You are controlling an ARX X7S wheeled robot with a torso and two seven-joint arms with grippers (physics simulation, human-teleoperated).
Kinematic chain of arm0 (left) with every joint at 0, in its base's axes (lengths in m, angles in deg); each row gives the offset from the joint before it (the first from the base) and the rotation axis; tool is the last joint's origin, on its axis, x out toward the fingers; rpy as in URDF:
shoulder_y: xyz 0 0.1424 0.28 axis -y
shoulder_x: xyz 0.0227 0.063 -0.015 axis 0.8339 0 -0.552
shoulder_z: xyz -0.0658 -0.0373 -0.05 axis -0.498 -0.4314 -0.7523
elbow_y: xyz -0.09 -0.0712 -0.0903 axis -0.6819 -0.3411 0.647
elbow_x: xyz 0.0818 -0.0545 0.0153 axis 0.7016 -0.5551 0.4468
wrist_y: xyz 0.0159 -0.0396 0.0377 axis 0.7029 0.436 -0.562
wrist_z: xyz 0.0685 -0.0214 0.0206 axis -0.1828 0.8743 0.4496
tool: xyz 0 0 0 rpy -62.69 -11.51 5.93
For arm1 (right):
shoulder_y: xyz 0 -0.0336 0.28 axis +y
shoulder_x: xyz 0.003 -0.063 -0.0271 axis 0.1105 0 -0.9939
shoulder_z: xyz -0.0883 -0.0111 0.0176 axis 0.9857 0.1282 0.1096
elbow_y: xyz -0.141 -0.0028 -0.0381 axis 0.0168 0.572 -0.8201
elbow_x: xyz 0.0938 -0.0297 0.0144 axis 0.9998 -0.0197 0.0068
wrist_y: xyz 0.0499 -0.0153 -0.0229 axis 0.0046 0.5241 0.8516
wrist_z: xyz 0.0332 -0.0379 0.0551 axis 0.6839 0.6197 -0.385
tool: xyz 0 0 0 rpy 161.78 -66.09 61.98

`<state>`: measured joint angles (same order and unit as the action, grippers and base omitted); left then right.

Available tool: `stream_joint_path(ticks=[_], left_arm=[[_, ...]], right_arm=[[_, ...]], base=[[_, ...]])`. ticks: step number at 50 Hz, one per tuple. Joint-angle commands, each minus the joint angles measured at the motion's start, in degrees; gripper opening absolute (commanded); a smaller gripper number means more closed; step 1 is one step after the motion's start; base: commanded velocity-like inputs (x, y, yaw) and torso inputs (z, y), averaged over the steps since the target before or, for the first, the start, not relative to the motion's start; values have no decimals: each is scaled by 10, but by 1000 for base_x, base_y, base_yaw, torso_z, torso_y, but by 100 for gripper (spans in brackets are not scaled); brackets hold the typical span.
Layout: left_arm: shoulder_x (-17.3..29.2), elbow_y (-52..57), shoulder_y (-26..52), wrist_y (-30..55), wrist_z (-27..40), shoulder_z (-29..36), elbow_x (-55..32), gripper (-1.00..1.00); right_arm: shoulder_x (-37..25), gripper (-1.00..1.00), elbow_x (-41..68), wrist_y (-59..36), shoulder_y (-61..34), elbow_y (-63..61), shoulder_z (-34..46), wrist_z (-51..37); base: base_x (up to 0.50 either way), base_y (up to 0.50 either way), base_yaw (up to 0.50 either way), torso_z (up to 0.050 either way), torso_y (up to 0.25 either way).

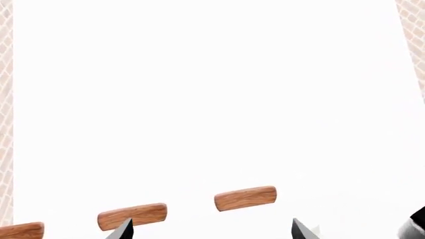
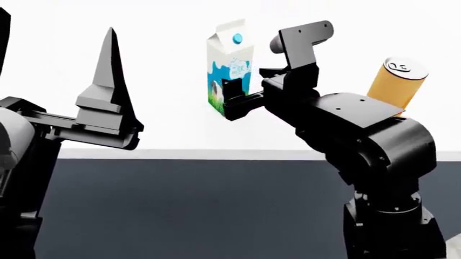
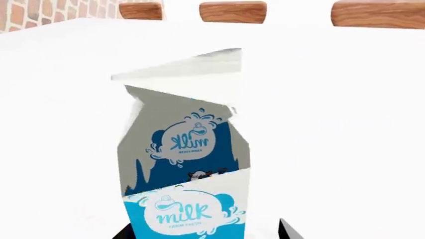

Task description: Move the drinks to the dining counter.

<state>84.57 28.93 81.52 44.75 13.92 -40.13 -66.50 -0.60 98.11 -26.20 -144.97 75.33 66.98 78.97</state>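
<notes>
The white milk carton (image 2: 229,65) with blue-and-green print stands upright over the dining counter's white top (image 2: 165,129). My right gripper (image 2: 232,101) has its fingers either side of the carton's lower part. In the right wrist view the carton (image 3: 186,164) sits between the fingertips (image 3: 287,230) with a clear gap on one side, so the jaws are open. The orange can (image 2: 398,81) with a silver top stands on the counter behind my right arm. My left gripper (image 2: 58,43) is open and empty, over bare white counter in the left wrist view (image 1: 212,231). The white bottle is out of view.
The counter's dark grey front panel (image 2: 216,205) fills the lower head view. Brown wooden bars (image 1: 246,198) show beyond the counter's far edge, also in the right wrist view (image 3: 232,11). A brick wall (image 3: 40,12) lies behind.
</notes>
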Motion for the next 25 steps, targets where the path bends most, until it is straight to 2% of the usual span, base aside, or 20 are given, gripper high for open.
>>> stream_joint_path(ticks=[1,14,22,25], left_arm=[[-3,0,8,4,1,4,-2,100],[-8,0,25,12,2,8,-12,100],[-8,0,24,10,2,9,-10,100],[-8,0,26,11,3,9,-11,100]], right_arm=[[-5,100,30,-37,-16,-46,-36,-12],[-3,100,88,-128,-45,-144,-97,-50],[11,100,133,-208,-86,-224,-159,-101],[1,100,191,-217,-101,-236,-171,-151]], base=[[0,0,0,0,0],[0,0,0,0,0],[0,0,0,0,0],[0,0,0,0,0]])
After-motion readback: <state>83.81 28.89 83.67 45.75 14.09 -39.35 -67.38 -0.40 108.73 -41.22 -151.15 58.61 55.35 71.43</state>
